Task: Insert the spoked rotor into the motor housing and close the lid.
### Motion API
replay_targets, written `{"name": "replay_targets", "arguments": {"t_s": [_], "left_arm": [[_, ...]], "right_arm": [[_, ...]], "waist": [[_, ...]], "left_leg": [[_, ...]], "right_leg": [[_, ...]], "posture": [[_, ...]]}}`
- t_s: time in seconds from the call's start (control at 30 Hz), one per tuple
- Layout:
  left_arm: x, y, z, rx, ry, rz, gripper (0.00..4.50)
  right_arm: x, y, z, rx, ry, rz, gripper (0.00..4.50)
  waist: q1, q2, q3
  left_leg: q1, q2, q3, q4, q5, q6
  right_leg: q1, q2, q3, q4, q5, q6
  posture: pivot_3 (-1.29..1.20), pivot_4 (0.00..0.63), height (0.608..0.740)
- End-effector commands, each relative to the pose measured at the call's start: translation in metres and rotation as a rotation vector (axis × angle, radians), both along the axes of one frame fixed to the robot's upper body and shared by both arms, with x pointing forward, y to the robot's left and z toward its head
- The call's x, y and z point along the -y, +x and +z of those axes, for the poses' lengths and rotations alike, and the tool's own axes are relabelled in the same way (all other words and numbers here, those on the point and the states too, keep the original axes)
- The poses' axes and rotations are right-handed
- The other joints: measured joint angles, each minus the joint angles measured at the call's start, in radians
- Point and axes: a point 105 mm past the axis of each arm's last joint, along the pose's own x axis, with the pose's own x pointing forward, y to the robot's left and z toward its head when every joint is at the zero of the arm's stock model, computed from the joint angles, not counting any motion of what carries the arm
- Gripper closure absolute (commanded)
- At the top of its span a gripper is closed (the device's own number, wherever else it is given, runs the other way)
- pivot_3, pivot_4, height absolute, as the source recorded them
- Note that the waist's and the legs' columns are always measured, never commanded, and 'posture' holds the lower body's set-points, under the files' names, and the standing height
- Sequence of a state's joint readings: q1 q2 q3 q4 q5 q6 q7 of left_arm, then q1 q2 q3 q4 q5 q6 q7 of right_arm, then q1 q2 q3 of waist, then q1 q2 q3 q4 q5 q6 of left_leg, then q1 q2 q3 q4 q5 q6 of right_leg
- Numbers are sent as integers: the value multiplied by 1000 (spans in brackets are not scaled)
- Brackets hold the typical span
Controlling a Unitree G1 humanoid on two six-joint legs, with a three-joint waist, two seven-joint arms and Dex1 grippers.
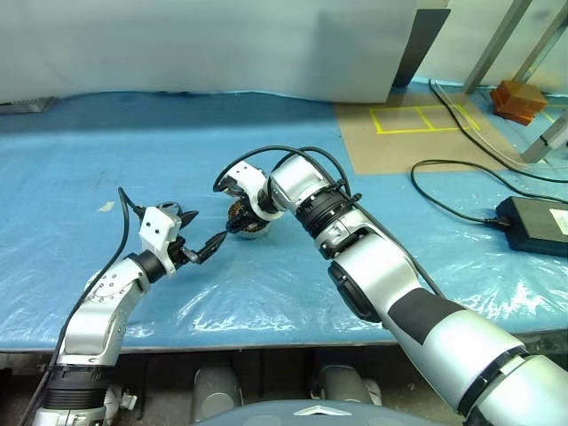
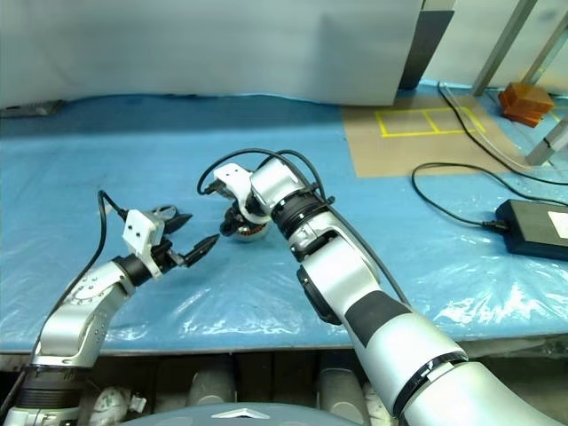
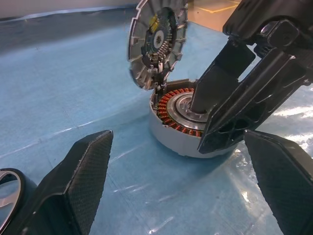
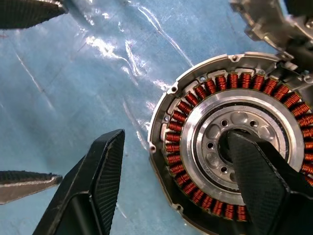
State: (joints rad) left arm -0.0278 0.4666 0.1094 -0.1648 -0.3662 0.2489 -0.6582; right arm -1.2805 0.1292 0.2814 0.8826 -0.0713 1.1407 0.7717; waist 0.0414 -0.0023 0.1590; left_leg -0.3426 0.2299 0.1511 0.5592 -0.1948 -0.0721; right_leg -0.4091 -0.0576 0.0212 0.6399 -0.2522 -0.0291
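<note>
Motor housing (image 4: 230,142) with its lid (image 3: 157,41) tipped up.
My right gripper (image 4: 171,181) was open, one finger in the hub. My left gripper (image 3: 181,186) waited open nearby.

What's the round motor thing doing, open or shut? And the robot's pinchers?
motor housing, uncovered, copper windings showing.
lid, open, standing up at the housing's edge.
right gripper, open, one finger in the hub's hole, the other outside the rim.
left gripper, open, empty, beside the housing.
</note>
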Motion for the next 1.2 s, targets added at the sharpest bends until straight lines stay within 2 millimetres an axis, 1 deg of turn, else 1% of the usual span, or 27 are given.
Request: {"name": "replay_targets", "arguments": {"t_s": [0.03,0.1,0.13,0.2,0.3,0.37,0.4,0.47,0.53,0.6,0.67,0.7,0.77,0.83,0.87,0.9,0.97,1.1,1.2], "left_arm": [[2,1,14,51,9,-14,0],[3,1,14,51,10,-18,0],[3,1,14,50,10,-20,0],[3,2,14,49,11,-22,0],[4,2,14,46,10,-28,0],[4,1,14,43,10,-30,0],[4,0,13,40,11,-33,0],[4,0,12,34,14,-36,0],[4,0,12,33,17,-39,0],[5,1,13,36,21,-44,0],[6,1,14,38,21,-47,0],[6,0,15,39,21,-48,0],[6,-1,15,41,22,-50,0],[6,-2,16,47,21,-50,0],[5,-2,17,49,21,-50,0],[4,-2,17,50,23,-51,0],[3,0,18,49,29,-55,0],[8,8,20,53,38,-80,0],[13,16,23,64,35,-96,0]], "right_arm": [[-3,-14,-4,-88,28,47,1128],[-3,-17,11,-63,70,115,1128],[-3,-19,16,-49,86,153,1128],[1,-23,21,-37,99,192,1128],[9,-29,27,-20,135,250,1128],[11,-34,34,1,174,303,1128],[13,-39,38,-16,216,324,1128],[18,-41,37,-16,251,325,1128],[18,-44,43,-35,334,329,1128],[21,-41,58,-14,460,314,1128],[30,-36,65,38,531,299,1128],[40,-31,63,94,542,277,1128],[63,-20,56,262,535,222,1128],[83,-12,55,421,551,147,1128],[90,-11,55,463,575,114,1128],[96,-11,55,489,612,76,1128],[106,-5,49,516,627,-31,1128],[115,6,39,569,619,-145,1128],[122,16,23,526,600,-228,1128]], "waist": [[-1,-2,-1],[-1,-3,-2],[0,-4,-2],[2,-4,-2],[6,-4,-2],[7,-5,-2],[7,-5,-2],[9,-5,-2],[8,-5,-2],[9,-5,-2],[11,-5,-2],[12,-5,-2],[27,-7,-3],[36,-7,-3],[36,-7,-3],[35,-7,-3],[29,-7,-3],[23,-7,-3],[24,-7,-3]], "left_leg": [[-2,0,0,0,0,0],[-9,0,0,1,0,-1],[-12,0,0,2,-1,-3],[-17,1,-1,2,-3,-7],[-25,5,-2,3,-3,-8],[-27,7,-2,3,-3,-8],[-28,8,-2,3,-4,-9],[-28,8,-2,3,-4,-9],[-26,9,-2,3,-4,-9],[-26,9,-2,3,-4,-10],[-26,9,-2,4,-4,-9],[-26,9,-2,4,-4,-9],[-24,9,-2,5,-4,-9],[-22,9,-2,5,-4,-9],[-22,9,-2,6,-4,-9],[-23,9,-2,6,-4,-9],[-22,9,-2,6,-4,-9],[-19,9,-2,6,-4,-9],[-18,9,-2,7,-4,-9]], "right_leg": [[-2,0,0,-1,3,-5],[-8,1,0,-2,3,-4],[-11,2,0,-3,5,0],[-13,3,-2,-4,6,0],[-16,7,-6,-8,6,0],[-16,9,-7,-13,6,0],[-16,10,-7,-14,6,0],[-15,10,-7,-14,6,0],[-15,10,-7,-13,6,0],[-15,10,-7,-12,7,-1],[-15,10,-7,-11,7,-1],[-15,10,-7,-11,8,-1],[-12,10,-7,-12,8,-1],[-10,9,-7,-14,9,-1],[-10,9,-6,-14,9,0],[-10,10,-6,-14,9,0],[-10,10,-6,-13,9,0],[-10,11,-3,-12,10,-1],[-9,11,-2,-12,10,-1]], "posture": [[0,150,740],[0,150,740],[0,150,740],[0,150,740],[0,150,740],[0,150,740],[0,150,740],[0,150,740],[0,150,740],[0,150,740],[0,150,740],[0,150,740],[0,150,740],[0,150,740],[0,150,740],[0,150,740],[0,150,740],[0,150,740],[0,150,740]]}}
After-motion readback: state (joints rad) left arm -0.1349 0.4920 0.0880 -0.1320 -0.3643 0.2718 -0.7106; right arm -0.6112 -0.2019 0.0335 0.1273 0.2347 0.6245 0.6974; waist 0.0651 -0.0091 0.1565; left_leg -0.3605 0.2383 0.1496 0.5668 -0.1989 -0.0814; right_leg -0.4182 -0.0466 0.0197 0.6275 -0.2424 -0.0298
